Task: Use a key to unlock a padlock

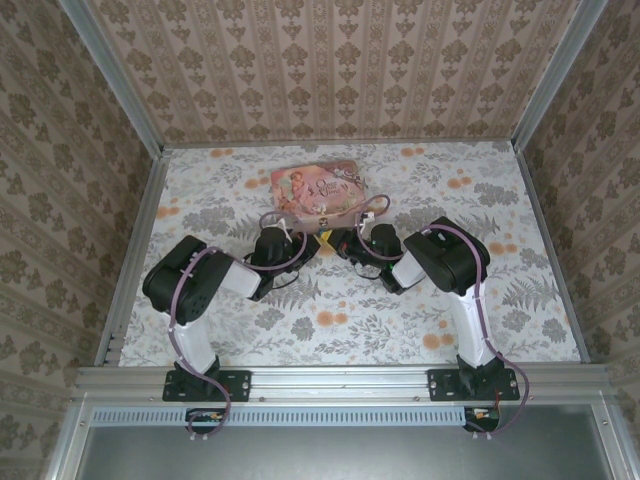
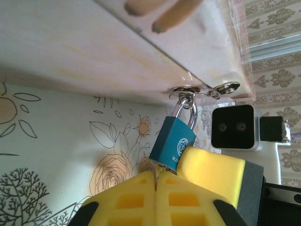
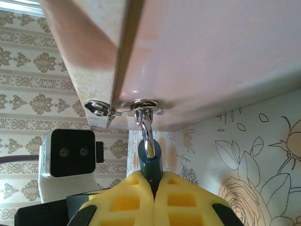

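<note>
Now both arms meet at the near edge of the tin [image 1: 315,188] on the table [image 1: 480,310]. From the tin's clasp [image 2: 188,89] the padlock [image 2: 172,142] hangs by its shackle [image 3: 146,129], tilted. Closed tight, the left gripper [image 2: 156,181] pinches the key [image 2: 155,174], a thin sliver between its yellow fingertips that reaches up to the padlock's underside. Also closed, the right gripper [image 3: 153,181] clamps the padlock's body between its own fingertips, just below the shackle
</note>
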You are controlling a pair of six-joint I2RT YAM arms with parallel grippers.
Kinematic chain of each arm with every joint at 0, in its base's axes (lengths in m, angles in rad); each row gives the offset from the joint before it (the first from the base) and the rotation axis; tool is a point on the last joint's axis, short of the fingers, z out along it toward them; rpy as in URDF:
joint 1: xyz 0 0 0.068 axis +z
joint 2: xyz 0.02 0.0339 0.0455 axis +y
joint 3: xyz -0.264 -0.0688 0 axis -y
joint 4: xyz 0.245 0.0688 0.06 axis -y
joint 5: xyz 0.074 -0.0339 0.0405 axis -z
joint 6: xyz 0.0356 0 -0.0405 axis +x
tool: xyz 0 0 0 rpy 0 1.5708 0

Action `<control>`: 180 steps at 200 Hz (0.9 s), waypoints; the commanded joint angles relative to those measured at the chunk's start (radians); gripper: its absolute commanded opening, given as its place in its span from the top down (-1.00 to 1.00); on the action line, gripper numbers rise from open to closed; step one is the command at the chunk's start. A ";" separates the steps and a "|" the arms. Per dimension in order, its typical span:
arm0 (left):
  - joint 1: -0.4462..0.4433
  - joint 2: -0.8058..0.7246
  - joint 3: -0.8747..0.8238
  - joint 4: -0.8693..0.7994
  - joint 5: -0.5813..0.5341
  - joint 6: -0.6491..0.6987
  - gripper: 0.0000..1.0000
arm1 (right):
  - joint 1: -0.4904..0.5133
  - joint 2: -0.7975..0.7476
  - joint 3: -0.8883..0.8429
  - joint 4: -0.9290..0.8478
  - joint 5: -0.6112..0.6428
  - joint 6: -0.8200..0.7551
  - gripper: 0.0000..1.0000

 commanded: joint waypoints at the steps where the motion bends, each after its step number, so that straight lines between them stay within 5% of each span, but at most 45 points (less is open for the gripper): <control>1: 0.002 0.016 0.038 0.004 -0.008 0.020 1.00 | 0.019 0.021 -0.018 -0.019 -0.061 0.011 1.00; 46: -0.006 -0.091 0.079 -0.214 0.009 0.171 1.00 | 0.015 0.021 -0.008 -0.037 -0.055 0.012 1.00; 112: -0.125 -0.205 0.269 -0.742 -0.116 0.636 1.00 | 0.015 0.013 0.008 -0.062 -0.066 0.007 1.00; 145: -0.136 -0.202 0.257 -0.746 -0.141 0.636 1.00 | 0.012 0.014 -0.008 -0.057 -0.060 0.002 1.00; 180: -0.115 -0.267 0.225 -0.743 -0.141 0.576 0.18 | -0.003 0.013 -0.035 -0.066 -0.054 -0.020 1.00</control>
